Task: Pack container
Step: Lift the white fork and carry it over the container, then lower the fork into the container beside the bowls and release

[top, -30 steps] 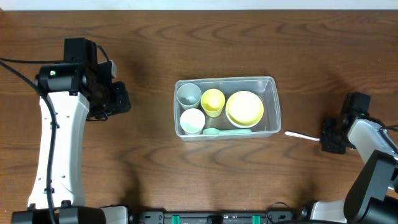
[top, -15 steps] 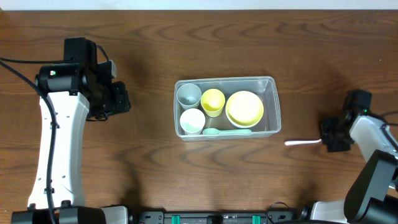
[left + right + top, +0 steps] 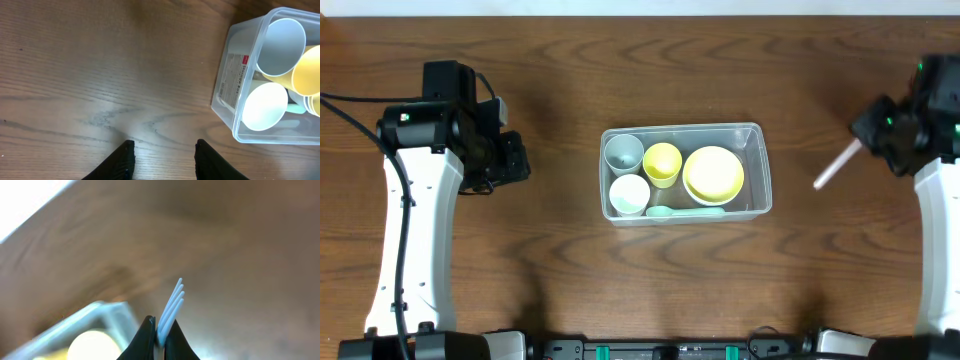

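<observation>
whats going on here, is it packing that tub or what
Yes, two robot arms are packing a clear plastic container. In it sit a grey cup, a yellow cup, a white cup, a yellow bowl and a mint-green spoon. The right gripper is shut on a white plastic fork, held off the table to the right of the container, not yet over it. The left gripper hangs open and empty over the wood left of the container.

Right tool [image 3: 861,142] and fork [image 3: 832,170] now aloft
</observation>
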`<act>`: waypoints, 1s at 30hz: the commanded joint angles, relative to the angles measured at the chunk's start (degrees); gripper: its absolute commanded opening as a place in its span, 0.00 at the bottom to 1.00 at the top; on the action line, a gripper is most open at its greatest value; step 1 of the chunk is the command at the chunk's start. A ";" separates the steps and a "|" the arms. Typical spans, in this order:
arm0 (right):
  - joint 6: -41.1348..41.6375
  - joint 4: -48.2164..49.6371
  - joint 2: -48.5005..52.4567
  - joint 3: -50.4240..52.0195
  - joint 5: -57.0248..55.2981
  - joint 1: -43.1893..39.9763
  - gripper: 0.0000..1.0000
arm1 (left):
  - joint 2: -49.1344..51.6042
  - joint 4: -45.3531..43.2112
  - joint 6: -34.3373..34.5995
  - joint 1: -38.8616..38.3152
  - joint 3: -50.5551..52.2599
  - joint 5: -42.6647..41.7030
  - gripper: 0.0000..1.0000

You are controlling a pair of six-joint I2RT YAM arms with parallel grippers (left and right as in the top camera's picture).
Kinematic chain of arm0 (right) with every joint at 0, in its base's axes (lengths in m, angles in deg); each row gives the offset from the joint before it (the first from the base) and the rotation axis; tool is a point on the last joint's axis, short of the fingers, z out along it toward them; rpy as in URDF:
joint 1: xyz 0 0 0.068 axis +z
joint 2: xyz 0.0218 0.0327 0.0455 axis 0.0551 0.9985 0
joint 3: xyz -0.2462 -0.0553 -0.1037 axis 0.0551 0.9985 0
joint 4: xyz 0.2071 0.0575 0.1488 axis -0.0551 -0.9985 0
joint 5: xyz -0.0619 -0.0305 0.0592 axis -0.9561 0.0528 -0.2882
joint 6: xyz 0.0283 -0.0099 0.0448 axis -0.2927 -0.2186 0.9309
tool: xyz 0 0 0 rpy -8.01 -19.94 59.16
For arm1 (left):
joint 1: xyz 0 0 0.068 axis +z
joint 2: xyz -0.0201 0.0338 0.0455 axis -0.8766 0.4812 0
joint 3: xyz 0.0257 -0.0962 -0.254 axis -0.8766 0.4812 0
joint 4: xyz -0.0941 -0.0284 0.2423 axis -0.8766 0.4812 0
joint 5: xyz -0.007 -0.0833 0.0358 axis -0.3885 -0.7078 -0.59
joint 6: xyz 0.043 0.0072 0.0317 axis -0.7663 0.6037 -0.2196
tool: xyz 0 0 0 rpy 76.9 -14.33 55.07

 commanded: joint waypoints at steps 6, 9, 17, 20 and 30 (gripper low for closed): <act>-59.36 -1.99 -0.52 -4.35 6.45 19.93 0.01 | -0.63 0.07 0.31 -0.07 0.24 -0.13 0.41; -73.61 -2.32 -0.50 -4.35 5.35 26.21 0.01 | -0.63 0.07 0.31 -0.07 0.24 -0.15 0.41; -84.06 -2.58 2.78 -4.26 6.45 34.64 0.01 | -0.63 0.04 0.31 -0.07 0.24 -0.15 0.41; -83.93 -5.44 6.01 -4.17 9.38 36.44 0.01 | -0.63 0.02 0.31 -0.07 0.24 -0.15 0.41; -67.28 -4.07 13.42 -4.15 9.66 41.24 0.01 | -0.63 0.04 0.31 -0.07 0.24 -0.15 0.40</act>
